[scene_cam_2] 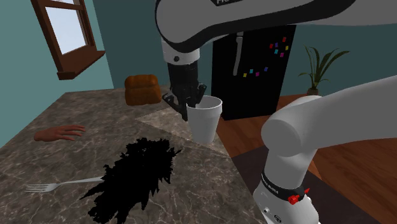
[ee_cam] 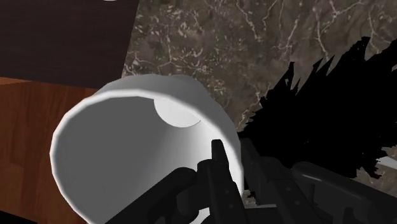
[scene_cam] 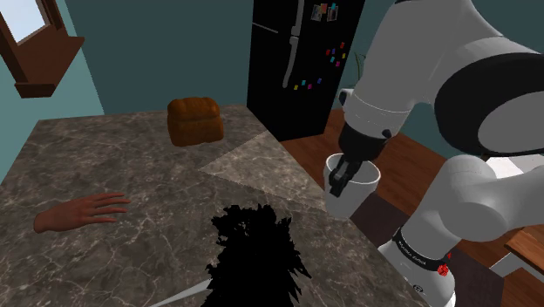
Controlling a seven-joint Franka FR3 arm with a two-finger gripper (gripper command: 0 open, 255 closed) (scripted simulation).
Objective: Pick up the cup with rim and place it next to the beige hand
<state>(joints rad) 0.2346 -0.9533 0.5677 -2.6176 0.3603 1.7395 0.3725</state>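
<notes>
The hand (scene_cam_2: 191, 102) is clamped on the white cup (scene_cam_2: 207, 124) by one side of the rim. The wrist view shows one finger inside the wall and the other outside it. The cup sits right at the tabletop (scene_cam: 131, 166) edge nearest the robot's stand, with wood floor under part of it. I can't tell if its base is touching the stone or just off it.

What I'd worry about:
- It's pinching a single wall, so the cup could swing or slip out if the arm moves fast.
- If it lets go here, the cup probably ends up on the floor, not the tabletop.
- The beige hand (scene_cam: 83, 212) is well apart, across the tabletop, and the ragged black shape (scene_cam: 253, 257) lies roughly between them. Carry too low and the cup clips it.
- Coming down too close could shove the beige hand.

Count: one cup, one beige hand, one loaf of bread (scene_cam: 194, 120), one fork (scene_cam_2: 60, 185), one black shape, one fridge (scene_cam_2: 261, 63), one potted plant (scene_cam_2: 318, 63).
</notes>
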